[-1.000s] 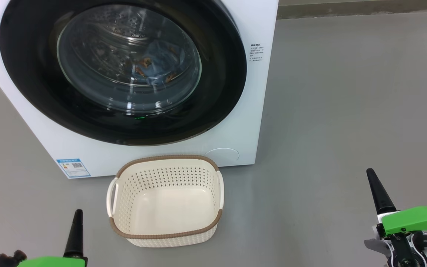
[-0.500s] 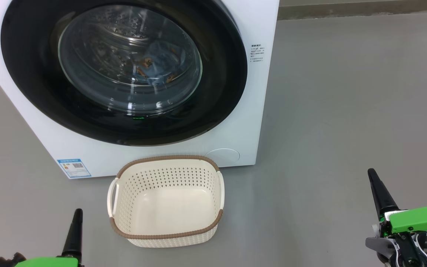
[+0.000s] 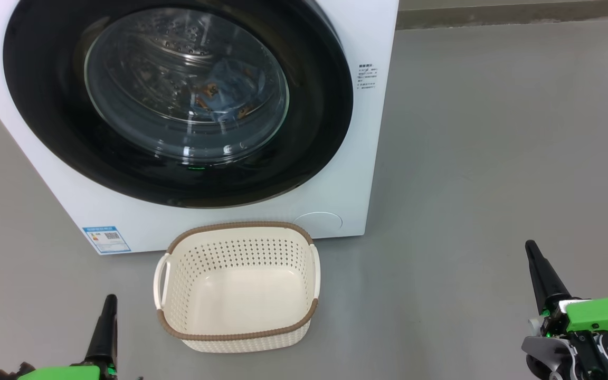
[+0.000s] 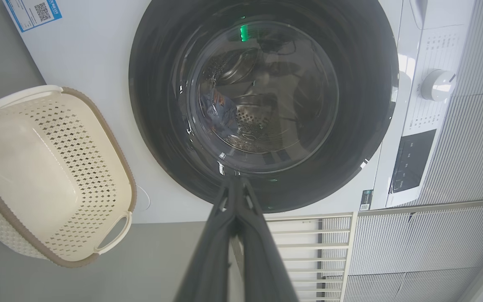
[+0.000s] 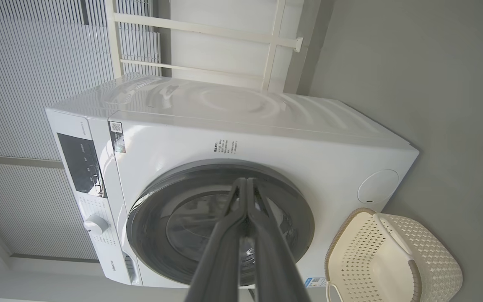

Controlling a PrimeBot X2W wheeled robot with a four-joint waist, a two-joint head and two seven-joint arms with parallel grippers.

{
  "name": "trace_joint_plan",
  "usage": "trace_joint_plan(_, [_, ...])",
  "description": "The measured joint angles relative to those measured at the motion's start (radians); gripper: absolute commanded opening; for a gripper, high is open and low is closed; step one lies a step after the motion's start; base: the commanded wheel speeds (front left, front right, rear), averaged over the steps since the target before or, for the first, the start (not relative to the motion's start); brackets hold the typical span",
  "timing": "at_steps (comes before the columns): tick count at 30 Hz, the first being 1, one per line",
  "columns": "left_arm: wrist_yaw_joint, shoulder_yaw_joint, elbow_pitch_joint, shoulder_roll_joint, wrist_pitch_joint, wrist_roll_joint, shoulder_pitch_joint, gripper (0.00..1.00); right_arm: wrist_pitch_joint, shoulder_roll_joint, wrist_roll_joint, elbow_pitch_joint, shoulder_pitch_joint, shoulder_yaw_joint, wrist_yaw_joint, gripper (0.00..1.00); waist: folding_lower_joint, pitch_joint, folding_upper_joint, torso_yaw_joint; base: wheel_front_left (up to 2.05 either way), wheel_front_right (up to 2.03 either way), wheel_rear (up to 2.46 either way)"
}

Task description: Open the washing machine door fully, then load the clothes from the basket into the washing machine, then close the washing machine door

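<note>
The washing machine door (image 3: 177,100) sits shut on the washing machine (image 3: 370,158), at 11 o'clock in the head view, with the clothes (image 3: 222,87) behind its glass. The basket (image 3: 235,226) stands at 6 o'clock, just before the machine. The left gripper (image 3: 108,303) at 7 and the right gripper (image 3: 532,249) at 4 both have fingers pressed together, apart from both

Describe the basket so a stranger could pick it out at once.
Find the big white washing machine on the grey floor. On the floor just in front of it, below the round black door, sits the basket. It is the only cream, perforated tub, with a brown rim and white side handles.
</note>
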Motion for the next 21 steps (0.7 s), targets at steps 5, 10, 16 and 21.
trace_joint_plan(5, [0.0,0.005,-0.002,-0.003,0.013,-0.037,-0.001,0.0,0.015,0.006,0.038,-0.002,0.013,-0.01,0.0,0.0,0.0,-0.001,0.0,0.001,0.0,0.0,0.0])
trace_joint_plan(10, [0.0,0.013,-0.006,-0.006,0.022,-0.07,-0.001,0.0,0.026,0.015,0.08,-0.004,0.013,-0.022,-0.002,0.0,0.0,-0.001,0.0,0.001,0.0,0.0,0.0])
trace_joint_plan(16, [0.0,0.014,-0.006,-0.007,0.022,-0.072,-0.001,0.0,0.026,0.016,0.081,-0.004,0.013,-0.023,-0.002,0.0,0.0,-0.001,0.0,0.001,0.0,0.0,0.0])
trace_joint_plan(21, [0.0,0.014,-0.006,-0.007,0.022,-0.072,-0.001,0.0,0.026,0.016,0.081,-0.004,0.014,-0.023,-0.002,0.0,0.0,-0.001,0.0,0.001,0.0,0.0,0.0])
